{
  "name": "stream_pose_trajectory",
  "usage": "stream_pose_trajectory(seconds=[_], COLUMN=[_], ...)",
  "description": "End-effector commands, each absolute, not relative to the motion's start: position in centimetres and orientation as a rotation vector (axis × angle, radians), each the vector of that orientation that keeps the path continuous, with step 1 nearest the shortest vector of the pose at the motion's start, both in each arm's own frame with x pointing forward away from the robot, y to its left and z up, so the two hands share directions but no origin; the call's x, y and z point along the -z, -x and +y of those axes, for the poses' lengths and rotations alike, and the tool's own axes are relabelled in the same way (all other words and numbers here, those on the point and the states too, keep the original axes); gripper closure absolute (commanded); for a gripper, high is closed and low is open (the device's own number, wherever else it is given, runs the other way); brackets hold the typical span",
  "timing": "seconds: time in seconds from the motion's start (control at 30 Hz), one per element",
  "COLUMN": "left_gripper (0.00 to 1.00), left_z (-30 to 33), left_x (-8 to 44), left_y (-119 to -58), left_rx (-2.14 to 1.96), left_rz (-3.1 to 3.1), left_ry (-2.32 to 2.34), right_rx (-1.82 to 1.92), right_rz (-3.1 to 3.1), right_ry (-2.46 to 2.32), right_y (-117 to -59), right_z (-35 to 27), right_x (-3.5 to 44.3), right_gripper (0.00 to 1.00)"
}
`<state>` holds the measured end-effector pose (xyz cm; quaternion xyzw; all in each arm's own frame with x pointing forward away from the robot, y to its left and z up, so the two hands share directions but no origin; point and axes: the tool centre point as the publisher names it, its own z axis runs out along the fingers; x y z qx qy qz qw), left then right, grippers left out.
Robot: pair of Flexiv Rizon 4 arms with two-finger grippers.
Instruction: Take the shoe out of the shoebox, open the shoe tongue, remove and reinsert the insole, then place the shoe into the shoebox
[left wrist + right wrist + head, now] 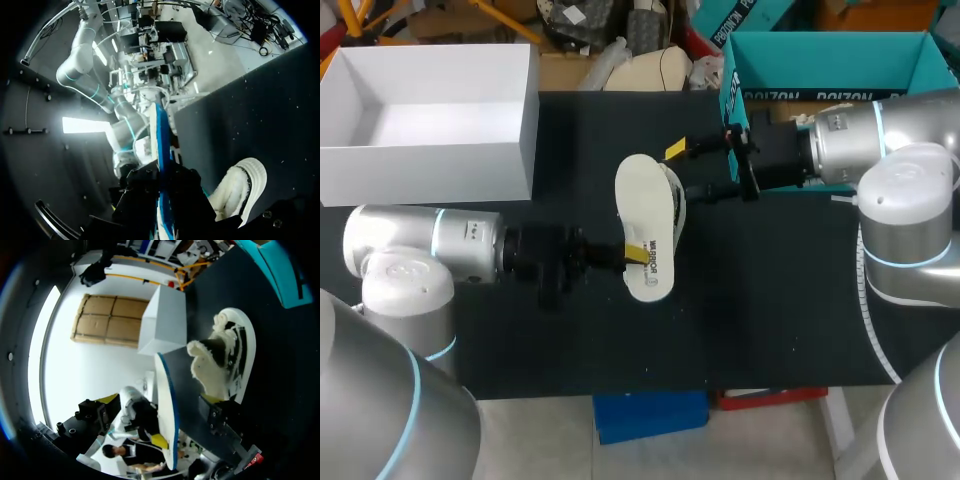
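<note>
The left hand [628, 252] is clamped on the heel end of the insole [645, 215], at about seven o'clock of it in the head view. It holds the insole flat and clear of the bench [770, 300], so the insole is out of the shoe and ready to go back in. In the left wrist view the insole [162, 145] runs edge-on straight out between the dark fingers.

The shoe [235, 350] lies on the bench beneath and beside the insole. Its fleecy lining is pushed up and open, which leaves the mouth free for reinserting. From above only its rim [678, 205] peeps out at the insole's three o'clock.

The right hand [682, 171] sits at two o'clock of the insole with its fingers spread wide. It does not pinch the shoe, though whether there is any contact is hard to make out.

The white shoebox [420, 175] waits at ten o'clock, well apart.
</note>
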<state>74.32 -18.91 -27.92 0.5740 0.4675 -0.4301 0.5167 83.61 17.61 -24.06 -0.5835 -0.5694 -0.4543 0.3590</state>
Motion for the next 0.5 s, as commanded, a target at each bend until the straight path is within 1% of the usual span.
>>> stream_pose_trajectory(seconds=[0.03,0.4,0.5], left_gripper=[1.0,1.0,1.0], left_z=[-19.48,-19.48,-19.48], left_x=[27.58,27.58,27.58], left_y=[-77.06,-77.06,-77.06], left_rx=[1.099,1.099,1.099], left_rz=[1.082,1.082,1.082], left_ry=[-1.439,-1.439,-1.439], right_rx=[1.176,1.176,1.235], right_rz=[-1.466,-1.466,-1.475], right_ry=[1.506,1.506,1.438], right_y=[-83.55,-83.55,-82.85], right_z=[17.7,17.7,18.03], right_x=[24.17,24.17,24.28], right_gripper=[0.0,0.0,0.0])
